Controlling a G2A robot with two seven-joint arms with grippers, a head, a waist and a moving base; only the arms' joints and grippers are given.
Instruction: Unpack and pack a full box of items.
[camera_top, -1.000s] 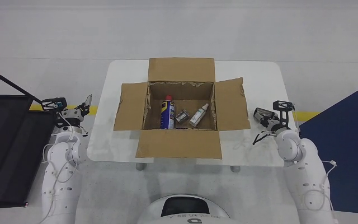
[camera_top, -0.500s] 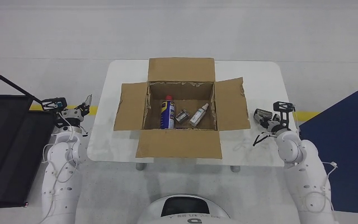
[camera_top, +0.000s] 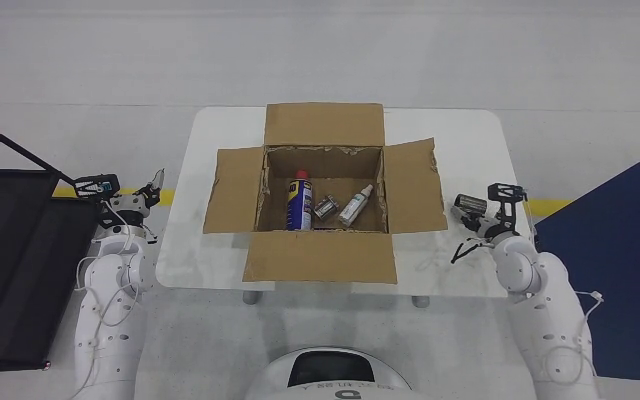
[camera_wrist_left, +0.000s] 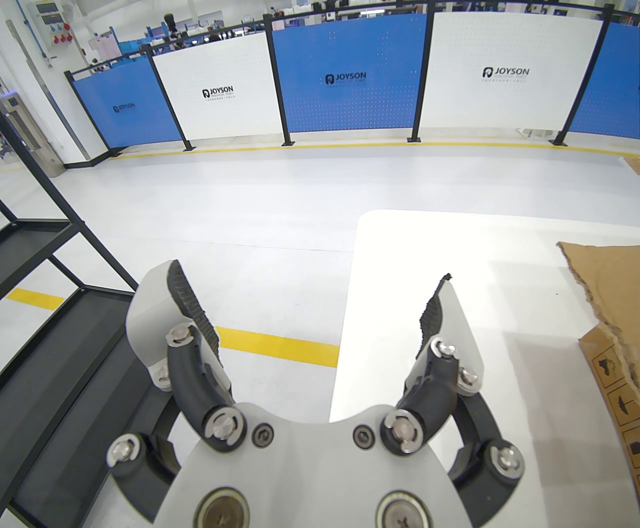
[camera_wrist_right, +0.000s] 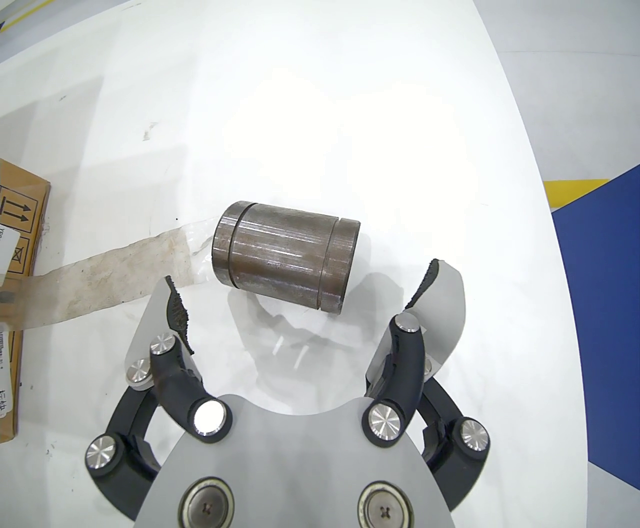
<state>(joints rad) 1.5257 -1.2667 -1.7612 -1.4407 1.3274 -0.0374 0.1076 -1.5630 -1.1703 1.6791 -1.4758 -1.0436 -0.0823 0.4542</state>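
The right pincer (camera_wrist_right: 302, 275) is released, its jaws spread just short of a metal cylinder (camera_wrist_right: 285, 255) lying on its side on the table (camera_top: 455, 140), at 3 o'clock from the open cardboard box (camera_top: 324, 125). Inside the box are 1 spray can (camera_top: 300, 203), 1 small bottle (camera_top: 356, 206) and 1 metal piece (camera_top: 324, 209). At 9 o'clock the left pincer (camera_wrist_left: 309, 274) hangs released and empty at the table's edge
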